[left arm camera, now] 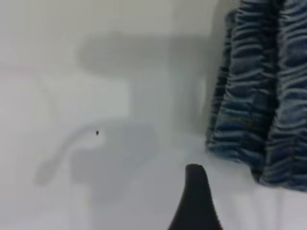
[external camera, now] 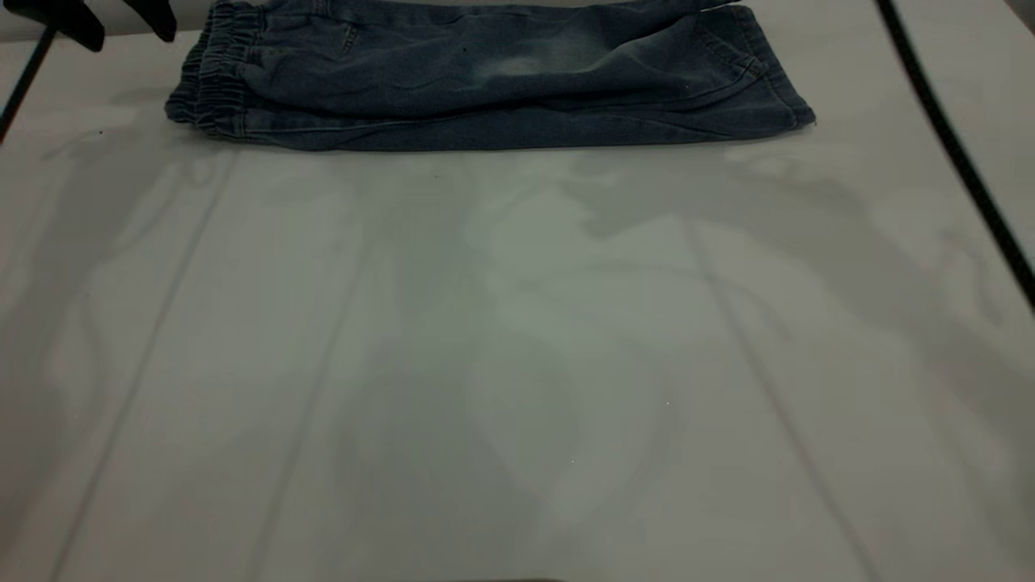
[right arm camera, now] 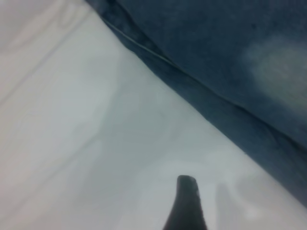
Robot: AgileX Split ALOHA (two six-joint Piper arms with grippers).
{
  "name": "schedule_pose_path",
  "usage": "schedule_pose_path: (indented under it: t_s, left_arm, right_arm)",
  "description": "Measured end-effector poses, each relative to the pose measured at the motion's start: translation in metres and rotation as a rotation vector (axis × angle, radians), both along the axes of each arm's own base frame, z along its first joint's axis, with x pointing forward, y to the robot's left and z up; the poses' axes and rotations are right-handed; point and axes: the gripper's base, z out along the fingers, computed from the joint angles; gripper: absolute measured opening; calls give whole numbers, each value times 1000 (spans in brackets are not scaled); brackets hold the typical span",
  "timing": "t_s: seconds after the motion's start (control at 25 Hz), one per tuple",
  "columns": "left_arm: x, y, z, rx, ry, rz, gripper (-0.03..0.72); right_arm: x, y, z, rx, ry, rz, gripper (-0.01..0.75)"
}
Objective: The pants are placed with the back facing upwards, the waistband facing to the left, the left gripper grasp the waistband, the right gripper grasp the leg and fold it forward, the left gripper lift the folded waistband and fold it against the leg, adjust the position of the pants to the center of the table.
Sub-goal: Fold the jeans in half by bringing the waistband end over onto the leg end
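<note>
Where the large plain white table [external camera: 517, 364] reaches its far edge in the exterior view, the short blue denim pants [external camera: 493, 81] lie folded lengthwise into 1 long flat band, well away from the table's centre. The gathered elastic denim waistband [external camera: 212, 81] sits at the left end, doubled into 2 ruffled layers. The flat stitched hems are at the right end. The plain denim leg [external camera: 525, 65] with its pale oval faded patch lies on top. No container is in view.

The bulky black left gripper [external camera: 89, 18] hangs at the upper left corner of the exterior view, just beside the waistband and apart from it. Its wrist view shows 1 black fingertip [left arm camera: 194, 201] over bare table near the waistband [left arm camera: 259, 96]; its state cannot be told.

The right gripper shows only as 1 black fingertip [right arm camera: 184, 206] in its own wrist view, above bare table beside the folded denim edge [right arm camera: 201, 96], holding nothing visible; its state cannot be told.
</note>
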Motion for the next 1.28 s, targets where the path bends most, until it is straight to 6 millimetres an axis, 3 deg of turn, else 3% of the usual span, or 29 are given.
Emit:
schedule_pose_path:
  t_s: [0.16, 0.52, 1.04, 1.28]
  left_arm:
    - [7, -2, -15, -46, -35, 35, 499]
    - [17, -3, -49, -106, -90, 101, 499]
    - [24, -3, -78, -187, -128, 194, 499]
    - [25, -3, -81, -187, -139, 201, 447]
  right_arm:
    - [-4, 10, 0, -6, -11, 22, 494]
    - [-3, 10, 0, -11, -19, 21, 494]
    - [12, 8, 5, 17, -151, -97, 494]
    - [34, 4, -24, 59, -215, -280, 494]
